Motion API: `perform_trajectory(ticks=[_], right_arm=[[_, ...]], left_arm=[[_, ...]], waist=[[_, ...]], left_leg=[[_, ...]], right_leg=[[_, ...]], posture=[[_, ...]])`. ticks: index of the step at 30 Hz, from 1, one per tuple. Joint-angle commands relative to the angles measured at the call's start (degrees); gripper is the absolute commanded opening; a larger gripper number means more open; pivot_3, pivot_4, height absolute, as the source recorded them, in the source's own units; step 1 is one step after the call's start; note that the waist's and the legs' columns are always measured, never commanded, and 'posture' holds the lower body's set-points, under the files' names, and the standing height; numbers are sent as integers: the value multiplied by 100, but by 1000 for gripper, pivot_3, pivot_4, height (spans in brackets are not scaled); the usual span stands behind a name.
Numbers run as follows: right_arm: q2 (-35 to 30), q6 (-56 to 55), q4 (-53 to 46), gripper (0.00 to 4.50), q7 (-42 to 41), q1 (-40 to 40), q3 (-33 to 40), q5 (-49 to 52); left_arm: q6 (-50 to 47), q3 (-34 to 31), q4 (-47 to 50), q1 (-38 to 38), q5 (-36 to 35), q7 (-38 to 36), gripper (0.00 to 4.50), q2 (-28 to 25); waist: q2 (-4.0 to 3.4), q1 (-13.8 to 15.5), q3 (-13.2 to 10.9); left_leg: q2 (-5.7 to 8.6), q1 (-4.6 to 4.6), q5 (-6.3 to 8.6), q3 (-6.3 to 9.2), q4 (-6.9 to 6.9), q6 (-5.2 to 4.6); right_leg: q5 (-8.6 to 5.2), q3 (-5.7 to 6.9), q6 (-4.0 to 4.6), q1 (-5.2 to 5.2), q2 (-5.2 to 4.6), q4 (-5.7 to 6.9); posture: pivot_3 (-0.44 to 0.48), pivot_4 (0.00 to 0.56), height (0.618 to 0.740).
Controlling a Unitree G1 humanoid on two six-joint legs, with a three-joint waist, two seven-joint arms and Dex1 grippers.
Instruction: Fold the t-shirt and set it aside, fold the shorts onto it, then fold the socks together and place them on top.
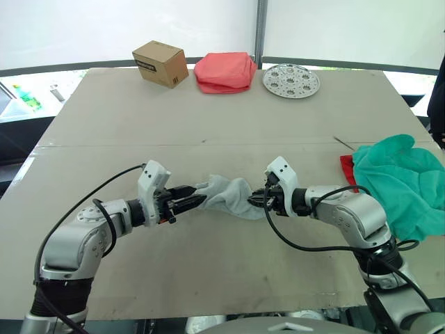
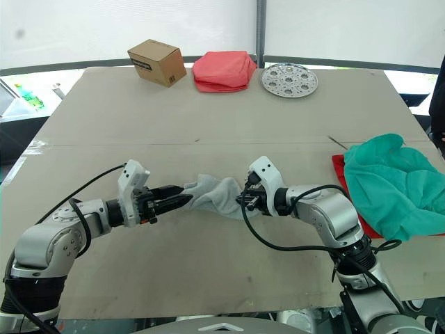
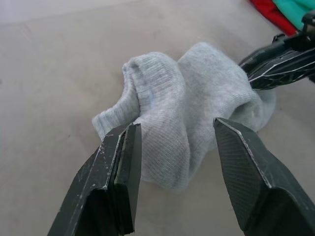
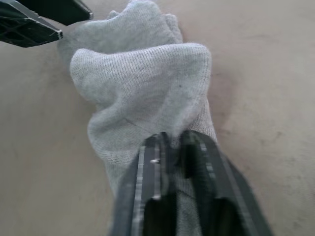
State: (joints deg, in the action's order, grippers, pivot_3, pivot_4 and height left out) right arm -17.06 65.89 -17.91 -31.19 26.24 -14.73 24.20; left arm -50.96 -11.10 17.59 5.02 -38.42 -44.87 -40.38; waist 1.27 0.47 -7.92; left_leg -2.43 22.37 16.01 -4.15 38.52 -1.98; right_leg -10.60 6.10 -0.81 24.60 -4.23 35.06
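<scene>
The light grey socks (image 1: 229, 196) lie bunched together on the table's near middle. My right gripper (image 1: 256, 200) is shut on their right end, with fabric pinched between its fingers (image 4: 152, 152). From the left, my left gripper (image 1: 200, 200) stands open at the other end of the socks (image 3: 182, 113), one finger on each side of the cloth. The teal-green shorts (image 1: 403, 181) lie crumpled at the table's right edge. They rest on the red t-shirt (image 1: 346, 167), of which just a corner shows.
At the back of the table (image 1: 208, 118) stand a cardboard box (image 1: 160, 63), a folded salmon-pink cloth (image 1: 224, 72) and a round perforated metal plate (image 1: 291, 80). A seam runs across the tabletop behind the socks.
</scene>
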Motion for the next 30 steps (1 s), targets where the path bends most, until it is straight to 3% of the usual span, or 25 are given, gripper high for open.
perform_trajectory(ticks=[1,8,13,19,25,30], right_arm=[[0,-87,-153,28,42,152,67,37],[-137,-110,-316,28,21,153,68,61],[-214,-129,-420,28,-4,124,58,91],[-284,-203,-490,0,-24,123,91,122],[-540,-194,-735,0,-121,118,281,253],[-831,-130,-865,0,-206,105,359,338]], left_arm=[[-407,-285,242,-25,-350,290,2540,92],[-510,-326,158,-86,-366,467,2540,54],[-117,-16,150,-70,-87,328,2540,24],[152,52,89,-189,10,174,80,-2],[1075,-238,-163,-210,245,-127,80,15],[1830,-104,-387,-283,691,-464,80,-195]], waist=[[0,0,0],[0,10,0],[0,11,0],[-1,11,0],[-2,24,-1],[-2,20,-1]], left_leg=[[0,0,0,0,0,0],[1,0,1,0,0,-1],[2,0,1,1,0,-1],[1,1,3,1,0,-6],[1,2,6,1,0,-11],[1,2,10,1,-1,-17]], right_leg=[[0,0,0,0,0,0],[-1,1,-1,0,0,0],[0,1,1,0,0,0],[0,1,2,1,0,-1],[-1,2,2,1,-1,-3],[-2,3,4,2,-1,-5]], posture=[[0,150,740],[0,150,740],[0,150,740],[0,150,740],[0,150,740],[0,150,740]])
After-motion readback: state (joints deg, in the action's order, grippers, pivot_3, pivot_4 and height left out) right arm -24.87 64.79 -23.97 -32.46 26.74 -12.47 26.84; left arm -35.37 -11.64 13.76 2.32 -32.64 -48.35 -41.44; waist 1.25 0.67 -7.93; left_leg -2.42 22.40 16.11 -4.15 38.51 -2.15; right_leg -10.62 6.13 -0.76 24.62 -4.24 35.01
